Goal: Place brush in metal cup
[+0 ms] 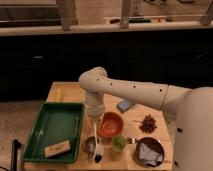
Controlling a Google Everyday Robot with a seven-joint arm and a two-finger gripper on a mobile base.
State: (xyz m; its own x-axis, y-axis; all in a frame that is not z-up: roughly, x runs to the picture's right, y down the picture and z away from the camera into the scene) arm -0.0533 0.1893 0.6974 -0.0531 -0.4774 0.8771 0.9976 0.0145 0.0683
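Note:
My gripper (95, 118) hangs from the white arm over the table's middle, just left of the orange bowl (111, 125). It is shut on the top of the brush (96, 141). The brush's pale handle hangs down from the gripper, and its dark head is low near the table's front edge. The metal cup (89, 145) stands just left of the brush's lower end, close beside it. I cannot tell whether the brush touches the cup.
A green tray (47, 120) with a pale block (56, 148) lies at the left. A translucent green cup (119, 143) and a dark bowl with a pale cloth (149, 151) stand at the front right. A bunch of dark red grapes and a blue-grey object (125, 105) lie behind them.

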